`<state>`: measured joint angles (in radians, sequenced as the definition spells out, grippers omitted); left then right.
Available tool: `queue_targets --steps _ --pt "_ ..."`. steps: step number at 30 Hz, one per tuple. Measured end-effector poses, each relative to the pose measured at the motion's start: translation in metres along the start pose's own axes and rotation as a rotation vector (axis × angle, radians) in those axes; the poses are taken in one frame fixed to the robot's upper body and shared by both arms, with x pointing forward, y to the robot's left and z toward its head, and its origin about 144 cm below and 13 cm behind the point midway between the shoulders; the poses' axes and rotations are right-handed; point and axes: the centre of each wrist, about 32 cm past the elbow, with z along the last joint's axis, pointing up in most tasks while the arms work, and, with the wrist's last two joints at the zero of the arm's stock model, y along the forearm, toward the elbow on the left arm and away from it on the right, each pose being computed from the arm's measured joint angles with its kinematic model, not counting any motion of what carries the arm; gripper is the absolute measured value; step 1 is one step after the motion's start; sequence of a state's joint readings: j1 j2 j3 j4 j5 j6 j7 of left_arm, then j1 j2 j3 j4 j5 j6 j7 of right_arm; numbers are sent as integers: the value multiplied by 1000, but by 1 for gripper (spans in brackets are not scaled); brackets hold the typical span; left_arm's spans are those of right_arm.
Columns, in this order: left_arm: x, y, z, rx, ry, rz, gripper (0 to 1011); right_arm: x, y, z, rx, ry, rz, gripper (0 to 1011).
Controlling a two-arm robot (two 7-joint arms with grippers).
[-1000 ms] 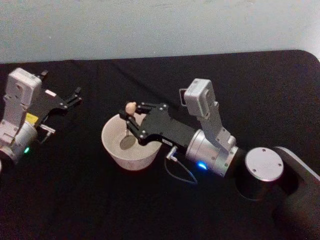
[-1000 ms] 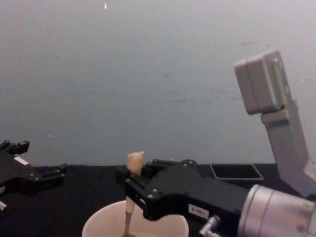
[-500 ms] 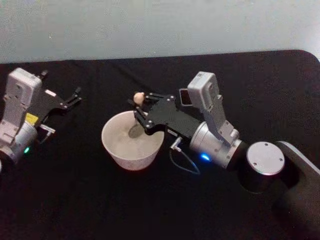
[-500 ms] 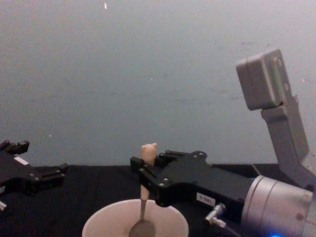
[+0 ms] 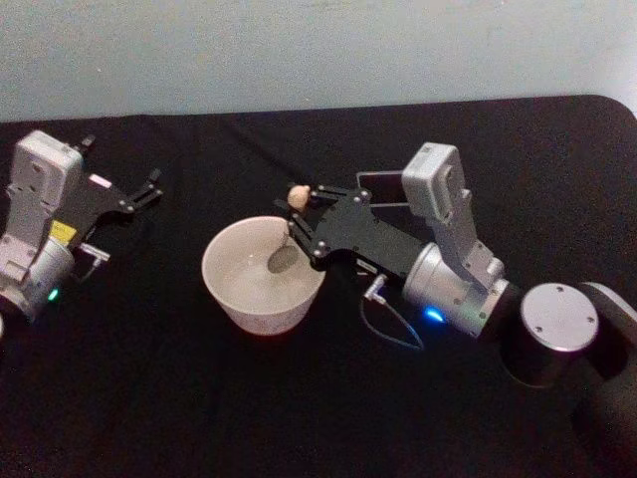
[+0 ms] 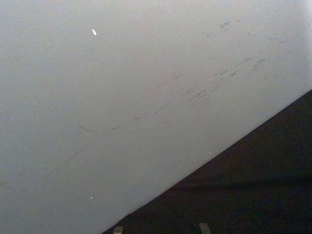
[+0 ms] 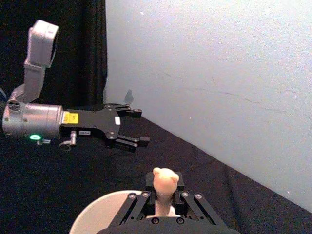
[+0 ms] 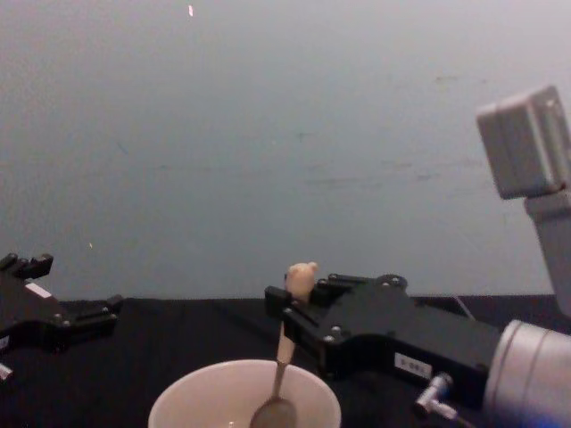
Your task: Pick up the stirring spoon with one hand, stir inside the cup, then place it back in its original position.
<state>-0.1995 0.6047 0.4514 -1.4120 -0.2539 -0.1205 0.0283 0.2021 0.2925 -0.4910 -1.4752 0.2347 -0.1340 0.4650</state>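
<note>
Starting with what is hard to see: in the chest view the cup (image 8: 210,392) is cut off by the lower edge, so only its rim and part of its inside show. In the head view a dark square holder (image 5: 382,185) stands behind the right gripper (image 5: 298,224) and is mostly covered by it. In the right wrist view the lower part of the stirring spoon (image 7: 164,182) is hidden behind the gripper's own body.

The right gripper reaches from the right over the far right part of the cup. Its jaws are closed narrowly on the spoon's handle, just under the knob, so the knob stands up above the fingers while the neck and bowl hang below them. The spoon is almost upright, a little tilted, with its bowl down inside the cup, near the right wall. Whether it touches the bottom I cannot tell.

The spoon has a cream-beige handle with a tiny animal head on top, a thin neck and a dark shiny bowl. The cup is wide, round and cream-white, on the black table (image 5: 299,408).

The left gripper (image 5: 149,189) rests at the left side of the table, well apart from the cup, jaws wide with nothing between them.
</note>
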Motion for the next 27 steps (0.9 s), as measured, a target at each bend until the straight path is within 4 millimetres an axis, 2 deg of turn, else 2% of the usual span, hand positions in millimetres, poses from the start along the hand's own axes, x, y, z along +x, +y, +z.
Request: queue_targets --steps 16,27 --pt "0 0 0 0 0 0 1001 -5 -24 6 -14 28 58 197" --pt "0 0 0 0 0 0 1001 -16 -23 9 -2 49 110 197"
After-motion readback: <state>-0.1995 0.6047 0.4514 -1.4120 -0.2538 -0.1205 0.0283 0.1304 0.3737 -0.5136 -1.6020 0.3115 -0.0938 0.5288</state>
